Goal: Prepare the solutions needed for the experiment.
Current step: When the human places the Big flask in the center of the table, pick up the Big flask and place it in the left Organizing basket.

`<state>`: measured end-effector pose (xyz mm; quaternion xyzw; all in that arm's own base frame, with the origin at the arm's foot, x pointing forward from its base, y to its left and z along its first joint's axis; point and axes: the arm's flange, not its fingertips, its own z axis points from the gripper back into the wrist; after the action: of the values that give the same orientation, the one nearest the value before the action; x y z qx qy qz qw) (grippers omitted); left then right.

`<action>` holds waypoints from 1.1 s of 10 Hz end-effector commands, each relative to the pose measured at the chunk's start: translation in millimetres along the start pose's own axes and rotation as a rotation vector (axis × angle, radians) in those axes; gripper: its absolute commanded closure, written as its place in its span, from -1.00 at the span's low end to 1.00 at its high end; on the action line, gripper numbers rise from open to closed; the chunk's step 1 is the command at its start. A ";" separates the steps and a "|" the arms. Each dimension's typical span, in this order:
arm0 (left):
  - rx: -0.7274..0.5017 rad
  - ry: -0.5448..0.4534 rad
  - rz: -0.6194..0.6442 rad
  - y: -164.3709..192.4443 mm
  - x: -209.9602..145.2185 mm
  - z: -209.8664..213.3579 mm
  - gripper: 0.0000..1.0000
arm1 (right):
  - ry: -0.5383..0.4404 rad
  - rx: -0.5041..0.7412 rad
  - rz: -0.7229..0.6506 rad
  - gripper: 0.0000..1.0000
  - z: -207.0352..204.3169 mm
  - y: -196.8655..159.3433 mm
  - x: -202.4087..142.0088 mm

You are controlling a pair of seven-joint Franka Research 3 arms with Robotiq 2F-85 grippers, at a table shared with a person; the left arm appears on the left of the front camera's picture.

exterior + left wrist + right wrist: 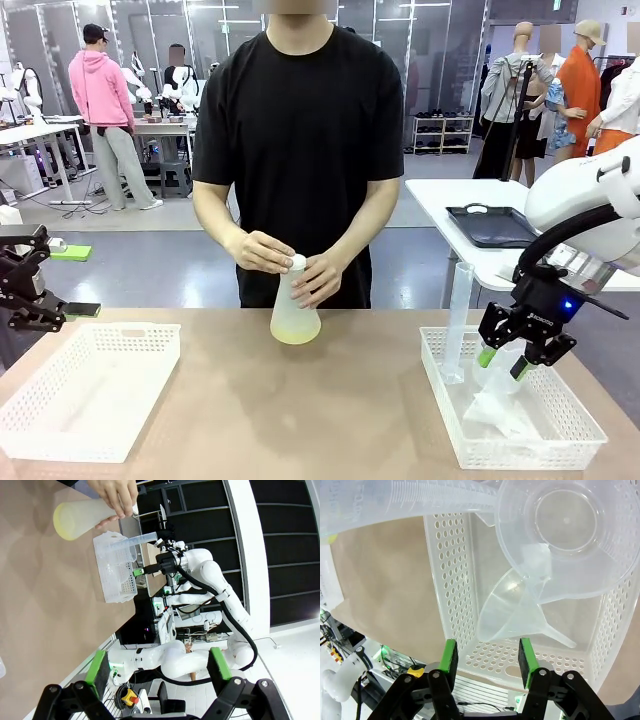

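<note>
At the far side a person holds a clear conical flask (294,312) upright on the table with both hands, one hand at its neck. A shallow layer of pale yellow-green solution (295,333) lies in its bottom. The left wrist view shows the flask (82,516) too. My left gripper (78,281) hangs open at the far left, well away from it; its fingers (97,667) stand wide with nothing between them. My right gripper (503,365) hovers open over the right white basket (575,440), just short of a clear funnel (512,612) lying inside.
The right basket (455,580) also holds a tall graduated cylinder (457,320) and a clear beaker (565,535). An empty white basket (90,390) sits at the front left. A white table with a dark tray (490,225) stands behind on the right.
</note>
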<state>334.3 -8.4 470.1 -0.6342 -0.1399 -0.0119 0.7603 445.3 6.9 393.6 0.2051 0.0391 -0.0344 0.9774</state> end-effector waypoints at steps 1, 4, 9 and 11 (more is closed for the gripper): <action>-0.019 0.002 -0.003 -1.0 1.3 -1.1 -1.00 | 0.002 0.001 0.000 -0.24 0.0 -0.1 -0.1; -0.019 0.002 -0.003 -1.0 1.3 -1.1 -1.00 | -0.113 0.060 0.033 -0.24 30.0 16.0 -33.2; -0.019 0.002 -0.003 -1.0 1.3 -1.1 -1.00 | -0.075 0.408 0.069 -0.24 71.9 22.8 -77.9; -0.019 0.002 -0.003 -1.0 1.3 -1.1 -1.00 | -0.048 0.600 0.150 -0.24 79.6 21.6 -92.3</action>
<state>334.4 -8.3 469.9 -0.6342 -0.1398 -0.0116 0.7604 365.1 5.9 489.6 0.4387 -0.0171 0.0052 0.8984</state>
